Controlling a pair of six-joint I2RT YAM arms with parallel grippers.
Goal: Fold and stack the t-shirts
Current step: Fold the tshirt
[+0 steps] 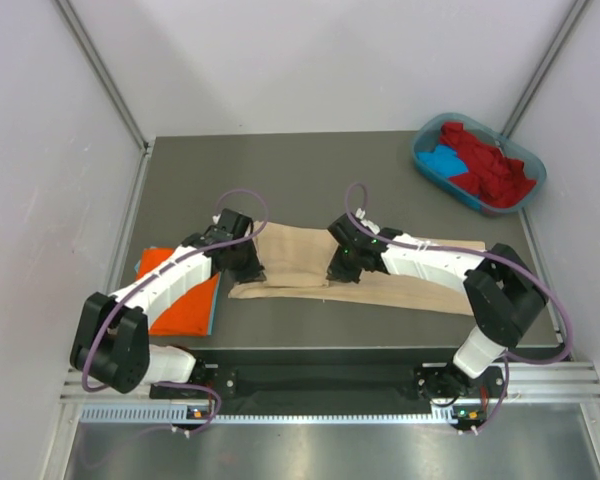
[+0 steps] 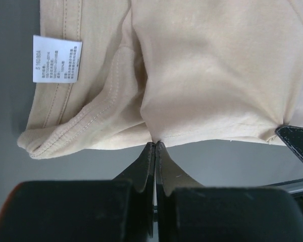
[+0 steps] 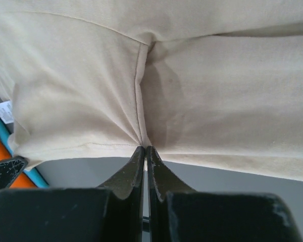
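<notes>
A beige-tan t-shirt (image 1: 300, 262) lies stretched across the middle of the dark table (image 1: 310, 175). My left gripper (image 1: 248, 272) is shut, pinching the shirt's near edge (image 2: 202, 101) at its left end, beside the white label (image 2: 56, 59). My right gripper (image 1: 338, 270) is shut on the same edge further right, gathering the cloth (image 3: 207, 96) at a seam. An orange t-shirt (image 1: 180, 295) lies folded at the near left, on a blue one showing only as a thin edge (image 1: 214, 305). Red t-shirts (image 1: 485, 160) and a blue one (image 1: 442, 160) sit in the tub.
The teal-blue oval tub (image 1: 525, 195) stands at the far right corner. Grey walls and metal posts close in the table on three sides. The arm bases sit on a rail along the near edge (image 1: 320, 380).
</notes>
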